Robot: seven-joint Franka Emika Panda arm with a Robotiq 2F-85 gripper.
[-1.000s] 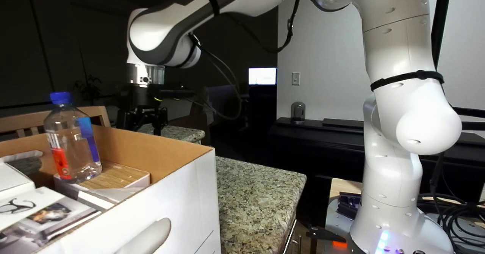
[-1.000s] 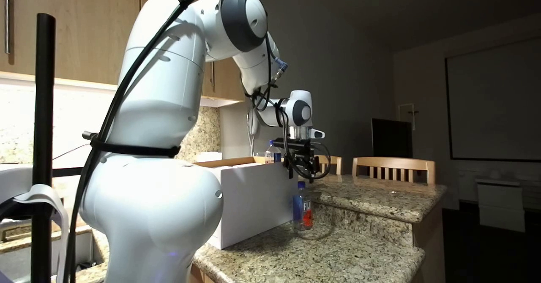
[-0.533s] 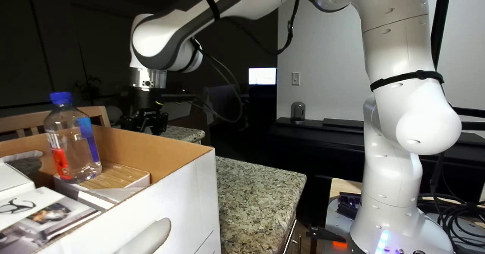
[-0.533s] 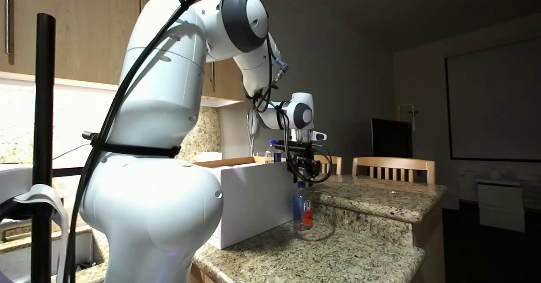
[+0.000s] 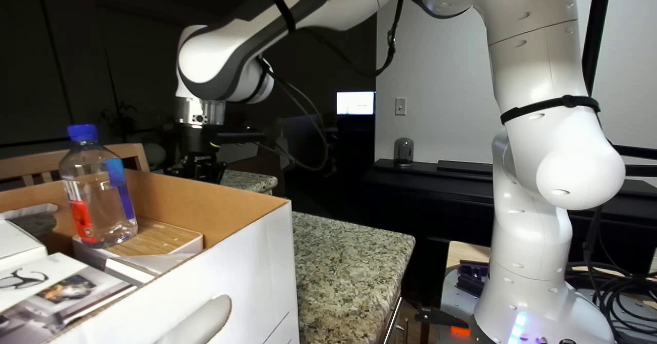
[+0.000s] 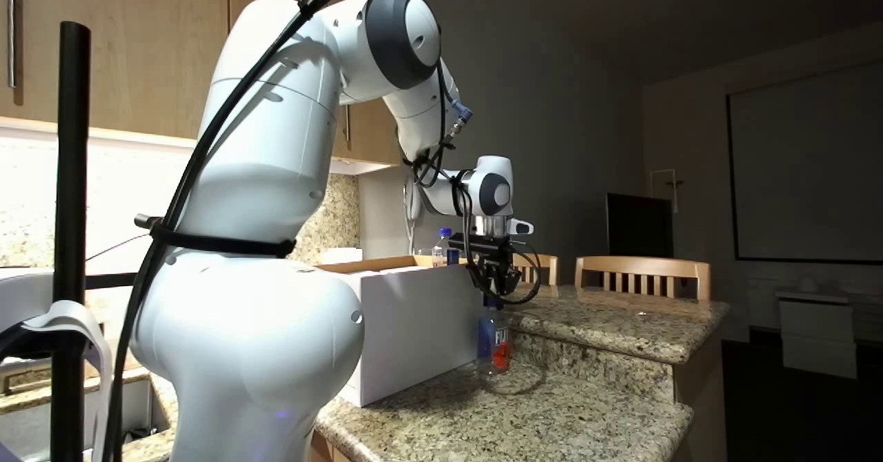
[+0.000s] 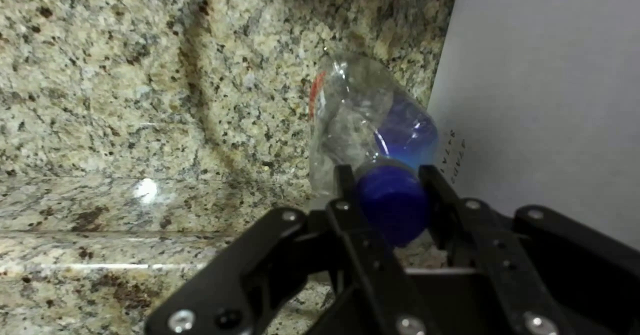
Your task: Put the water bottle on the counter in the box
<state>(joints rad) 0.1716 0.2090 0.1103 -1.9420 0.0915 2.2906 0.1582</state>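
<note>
The water bottle [image 6: 493, 342] stands on the counter [image 6: 538, 422], outside the box [image 6: 419, 331] and just beside it. The gripper [image 7: 386, 175], alongside the box, appears narrowed onto the blue cap [image 7: 392, 206]; contact is partly obscured.

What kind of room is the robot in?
Probably a kitchen. It has flat light-brown wooden wall cupboards, a speckled beige-grey stone countertop, and what looks like a grey sink.

A blue-capped bottle [image 5: 100, 192] stands inside the box [image 5: 256, 269].
</note>
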